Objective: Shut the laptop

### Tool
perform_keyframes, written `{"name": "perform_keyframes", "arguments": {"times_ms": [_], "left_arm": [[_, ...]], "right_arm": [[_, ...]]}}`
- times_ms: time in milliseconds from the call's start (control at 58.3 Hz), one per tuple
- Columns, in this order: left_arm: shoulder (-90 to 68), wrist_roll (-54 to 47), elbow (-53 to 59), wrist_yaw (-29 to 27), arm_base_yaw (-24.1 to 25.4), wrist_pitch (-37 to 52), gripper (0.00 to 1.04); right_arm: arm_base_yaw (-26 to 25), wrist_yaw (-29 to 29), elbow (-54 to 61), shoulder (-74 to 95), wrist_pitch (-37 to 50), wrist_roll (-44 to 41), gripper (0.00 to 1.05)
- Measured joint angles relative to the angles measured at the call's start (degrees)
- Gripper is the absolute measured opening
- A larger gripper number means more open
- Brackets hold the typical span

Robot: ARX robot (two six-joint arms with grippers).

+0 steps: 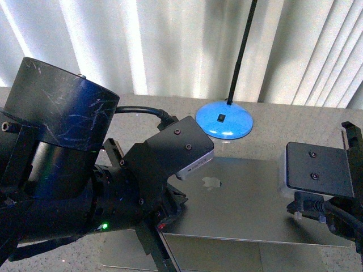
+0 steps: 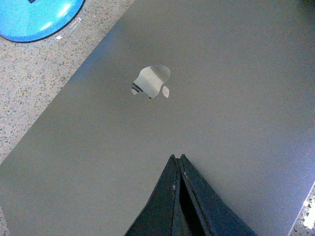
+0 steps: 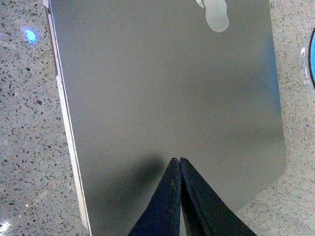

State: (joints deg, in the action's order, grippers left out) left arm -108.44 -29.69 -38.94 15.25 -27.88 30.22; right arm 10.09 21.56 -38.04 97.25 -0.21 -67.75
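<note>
Left wrist view: left end effector pinched together on nothing, same for right end effector, both over the lid of the laptop lying nearly closed on the counter, so imo an uneven push cd skate tips off slick metal.

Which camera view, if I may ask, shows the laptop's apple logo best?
The left wrist view: the apple logo is whole, large and sharp. The front view shows it small; the right wrist view cuts it off at the edge.
</note>
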Motion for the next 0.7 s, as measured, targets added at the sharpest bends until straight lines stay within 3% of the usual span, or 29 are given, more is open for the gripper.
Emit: {"name": "perform_keyframes", "arguments": {"times_ms": [703], "left_arm": [[-5.9,1.5,1.0,0.9,-1.2,4.7,0.04]], "right_arm": [[0.4,0.0,2.2,6.3,5.1,0.0,0.03]]}}
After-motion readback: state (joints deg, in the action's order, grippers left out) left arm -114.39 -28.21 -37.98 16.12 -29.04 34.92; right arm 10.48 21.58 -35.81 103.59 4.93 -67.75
